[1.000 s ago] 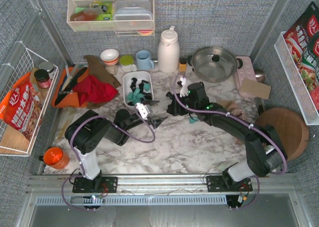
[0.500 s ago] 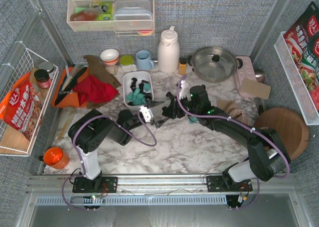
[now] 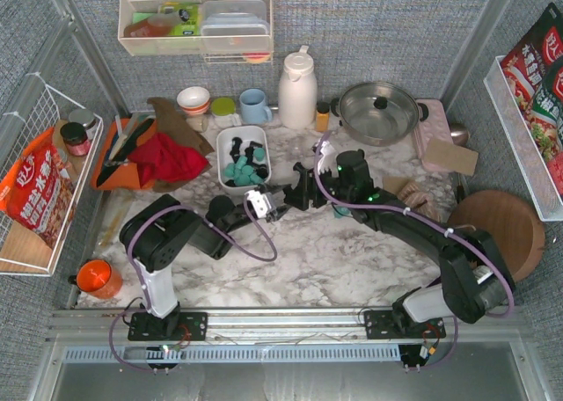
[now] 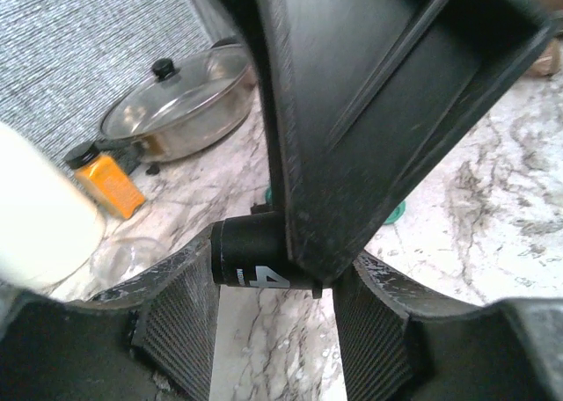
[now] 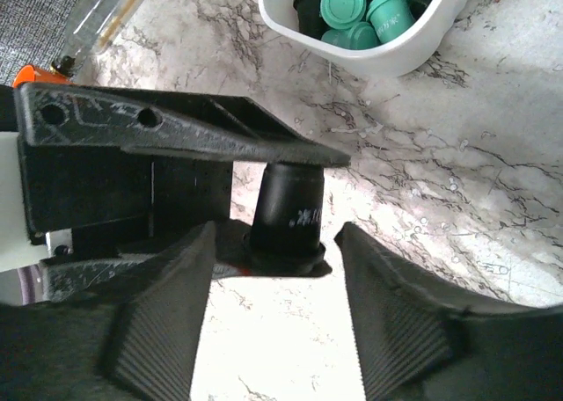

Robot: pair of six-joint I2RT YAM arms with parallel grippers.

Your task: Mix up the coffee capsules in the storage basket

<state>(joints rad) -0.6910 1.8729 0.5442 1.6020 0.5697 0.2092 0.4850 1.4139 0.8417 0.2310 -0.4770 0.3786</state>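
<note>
2 tools have closed the gap in the last second. The left tool point(image 3: 276, 199) has slid right and the right tool point(image 3: 301, 188) left. They now meet over the desk point(image 3: 334, 260), just off the near-right corner of the storage basket point(image 3: 244, 129); 1 s ago they were already close.

Between them is 1 black capsule point(image 5: 288, 209), off the desk and outside the basket. In the left wrist view it lies sideways across the left tool's gap, 1 end against a finger point(image 4: 180, 322), the other end hidden behind the right tool. So the left looks to be pinching it end to end, jaws about a capsule-length apart. In the right wrist view the right tool's fingers point(image 5: 154, 322) straddle the capsule with a sliver of gap on each side — spread, not gripping. Reads as a hand-over just made.

The rest of the coffee capsules point(image 3: 239, 165), teal and black, sit in the basket in the same clumps as 1 s ago, so no stirring in this stretch. 1 teal bit point(image 3: 339, 212) lies on the desk under the right arm — likely a stray capsule, too small to be sure.

For the task, mixing is stalled on this 1 pod, which needs to go back in the basket among the teal ones.
</note>
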